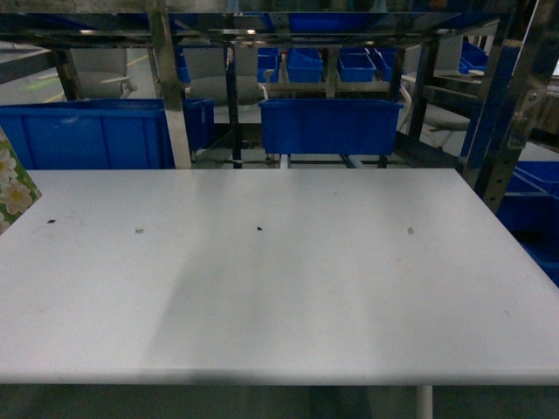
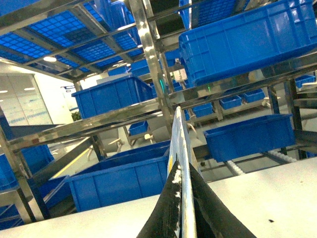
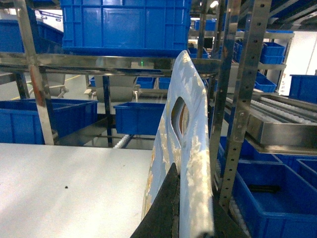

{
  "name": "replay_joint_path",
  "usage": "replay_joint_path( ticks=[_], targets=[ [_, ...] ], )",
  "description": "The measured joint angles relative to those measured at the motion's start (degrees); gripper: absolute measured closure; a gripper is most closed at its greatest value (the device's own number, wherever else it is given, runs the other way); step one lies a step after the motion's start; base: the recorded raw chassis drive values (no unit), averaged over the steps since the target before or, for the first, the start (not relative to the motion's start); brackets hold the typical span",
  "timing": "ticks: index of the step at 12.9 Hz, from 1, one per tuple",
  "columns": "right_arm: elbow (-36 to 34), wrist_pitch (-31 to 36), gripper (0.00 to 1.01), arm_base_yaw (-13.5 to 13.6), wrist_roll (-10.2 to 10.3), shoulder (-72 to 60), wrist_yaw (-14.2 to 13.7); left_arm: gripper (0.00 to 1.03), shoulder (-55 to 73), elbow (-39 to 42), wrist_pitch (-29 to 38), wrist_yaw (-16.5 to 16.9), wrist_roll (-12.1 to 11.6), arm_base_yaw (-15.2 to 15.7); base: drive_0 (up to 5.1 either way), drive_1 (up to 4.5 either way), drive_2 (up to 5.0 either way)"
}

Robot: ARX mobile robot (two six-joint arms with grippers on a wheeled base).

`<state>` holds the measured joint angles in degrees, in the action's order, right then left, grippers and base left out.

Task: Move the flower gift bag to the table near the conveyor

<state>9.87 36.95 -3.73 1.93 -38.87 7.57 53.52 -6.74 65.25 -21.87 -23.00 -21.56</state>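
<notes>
Head view is showing the white table (image 1: 279,279) filling most of the frame, a few dark specks (image 1: 259,229) sitting across its far half. At 9 o'clock, a corner of a floral gift bag (image 1: 15,188) with white blossoms on green is poking in at the left edge, over the table's left side. Behind the table, toward 12 o'clock, the steel conveyor racking (image 1: 170,87) is standing with blue bins (image 1: 330,125) resting on its tracks. Neither gripper is showing in this view.

Left wrist view: the left gripper (image 2: 182,218) is closing its dark fingers (image 2: 210,210) on a thin bag edge (image 2: 180,148) seen end-on, running up toward 12 o'clock. The table surface is lying below it and blue bins on the racking are sitting beyond.

Right wrist view: the right gripper (image 3: 190,218) is pinching a pale blue bag (image 3: 185,148) with whitish floral print and a cut-out handle hole, standing upright and leaning slightly toward 1 o'clock. The white table is lying at 9 o'clock of it, with a perforated upright (image 3: 242,99) and white rollers (image 3: 282,111) at 3 o'clock. The bag's bottom is hidden, so I cannot tell whether it is touching the table.
</notes>
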Motion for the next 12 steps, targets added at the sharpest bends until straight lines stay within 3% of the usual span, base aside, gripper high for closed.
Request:
replay_joint_path(
  ticks=[12],
  targets=[
    [0.00, -0.13, 0.99, 0.00, -0.02, 0.00, 0.00, 1.01, 0.00, 0.00, -0.04, 0.00, 0.00, 0.00, -4.6, 4.01, 0.7]
  ],
)
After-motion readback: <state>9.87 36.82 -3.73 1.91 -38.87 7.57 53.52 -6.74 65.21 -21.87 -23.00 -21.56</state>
